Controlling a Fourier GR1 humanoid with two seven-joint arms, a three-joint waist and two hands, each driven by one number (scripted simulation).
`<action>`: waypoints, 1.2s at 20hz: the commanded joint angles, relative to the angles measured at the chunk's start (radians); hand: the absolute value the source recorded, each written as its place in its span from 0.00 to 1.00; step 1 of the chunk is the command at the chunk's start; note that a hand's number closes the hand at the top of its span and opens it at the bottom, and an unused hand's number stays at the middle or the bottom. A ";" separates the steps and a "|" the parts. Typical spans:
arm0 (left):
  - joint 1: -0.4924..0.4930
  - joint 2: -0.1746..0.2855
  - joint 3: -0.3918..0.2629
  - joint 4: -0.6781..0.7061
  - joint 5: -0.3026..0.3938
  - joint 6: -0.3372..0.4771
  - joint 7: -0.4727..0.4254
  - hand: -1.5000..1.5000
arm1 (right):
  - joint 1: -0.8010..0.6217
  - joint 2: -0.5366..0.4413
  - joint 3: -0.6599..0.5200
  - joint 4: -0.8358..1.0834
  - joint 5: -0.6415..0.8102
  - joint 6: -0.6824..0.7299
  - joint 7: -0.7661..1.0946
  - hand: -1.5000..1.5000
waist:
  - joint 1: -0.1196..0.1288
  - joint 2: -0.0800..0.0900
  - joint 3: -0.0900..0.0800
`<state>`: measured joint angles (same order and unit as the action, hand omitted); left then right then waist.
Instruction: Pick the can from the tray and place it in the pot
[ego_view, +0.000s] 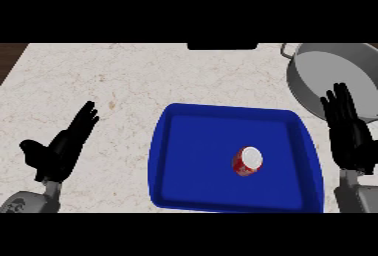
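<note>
Can (248, 161), label unreadable, lies in tray (199, 150); left robot hand (63, 147) and right robot hand (351, 140) spread.

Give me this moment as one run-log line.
red can: in blue tray, untouched | grey pot: upper right | left robot hand: open | right robot hand: open, near pot

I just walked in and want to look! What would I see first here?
The big blue tray in the middle of the counter stands out, with a small red and white can right of its middle. A grey pot sits at the far right; the open left hand and right hand flank the tray.
</note>
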<state>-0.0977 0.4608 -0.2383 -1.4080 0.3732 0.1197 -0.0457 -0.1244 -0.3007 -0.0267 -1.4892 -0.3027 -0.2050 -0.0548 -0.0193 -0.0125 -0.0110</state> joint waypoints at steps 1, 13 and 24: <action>-0.009 -0.026 -0.012 -0.020 -0.027 -0.005 0.031 0.50 | 0.010 -0.022 0.067 -0.100 0.050 0.014 0.092 1.00 | 0.016 0.010 0.011; -0.046 -0.075 -0.093 0.103 -0.035 -0.045 0.109 0.50 | 0.108 0.095 0.352 -0.312 0.470 -0.251 -0.248 0.00 | -0.014 0.009 0.011; -0.043 -0.111 -0.108 0.036 -0.086 -0.016 0.181 0.50 | 0.176 -0.124 0.424 -0.697 0.592 -0.031 0.465 0.00 | 0.010 0.009 0.008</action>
<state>-0.1131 0.3606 -0.3518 -1.3637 0.2892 0.0954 0.0969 0.0580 -0.3863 0.3691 -2.0955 0.2602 -0.2999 0.1711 -0.0129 -0.0050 -0.0027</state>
